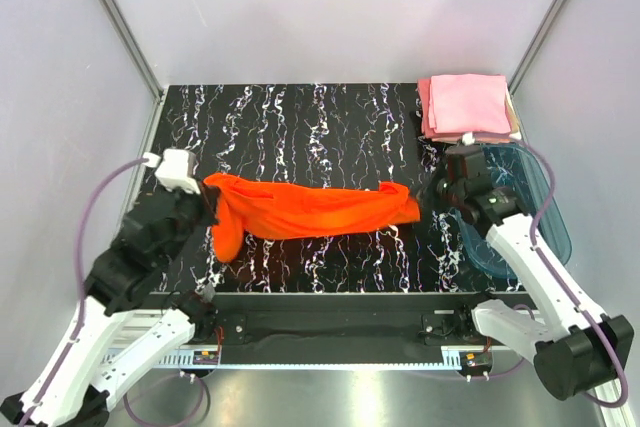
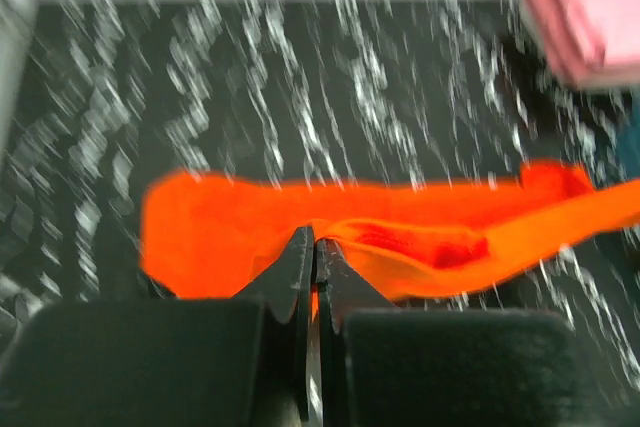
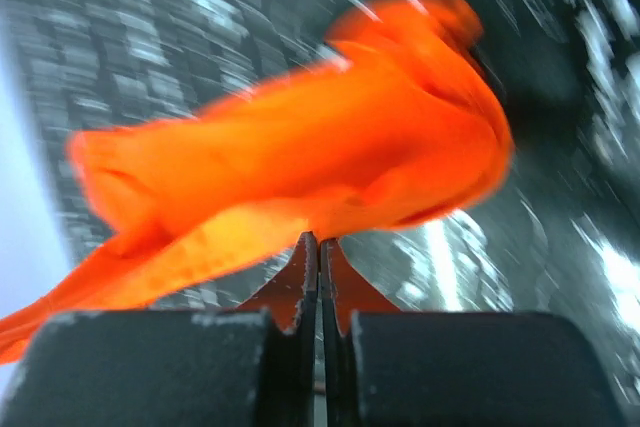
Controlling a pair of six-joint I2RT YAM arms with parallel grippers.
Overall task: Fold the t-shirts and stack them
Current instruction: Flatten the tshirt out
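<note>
The orange-red t-shirt (image 1: 310, 210) hangs stretched as a long band between my two grippers above the black marbled table (image 1: 300, 127). My left gripper (image 1: 212, 205) is shut on its left end, and the cloth shows pinched between the jaws in the left wrist view (image 2: 314, 237). My right gripper (image 1: 428, 199) is shut on its right end, with the shirt (image 3: 300, 157) spreading from the jaws (image 3: 319, 241). Folded light pink t-shirts (image 1: 468, 104) lie stacked at the far right corner and show blurred in the left wrist view (image 2: 585, 17).
A translucent teal plastic tub (image 1: 525, 209) sits at the table's right edge, beside my right arm. Grey walls with metal posts enclose the table on three sides. A black rail (image 1: 330, 325) runs along the near edge between the arm bases.
</note>
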